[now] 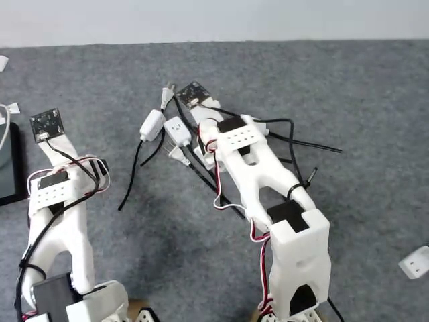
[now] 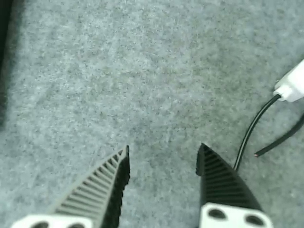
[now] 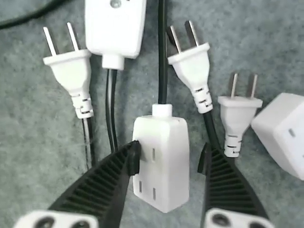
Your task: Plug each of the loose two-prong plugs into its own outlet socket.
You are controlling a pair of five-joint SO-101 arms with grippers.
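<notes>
Steadying seems the aim: the right jaws straddle a white outlet socket (image 3: 161,156), one tip touching, parted slightly wider than it, at eleven o'clock on the bench (image 1: 375,87), a loose plug (image 3: 192,61) just beside. The left jaws gape wide over grey felt (image 2: 142,71) at eight o'clock; a pale wall (image 1: 201,20) edges twelve.

The left pincer (image 2: 164,154) has its fingers apart, and the right pincer (image 3: 170,151) too. The right arm (image 1: 261,174) is stretched toward upper centre.

High cam: overhead, wide, looking down on the table (image 1: 362,100). Wrist cams: close in, aimed down at it. Right wrist and high share the outlet sockets (image 3: 161,156).
</notes>
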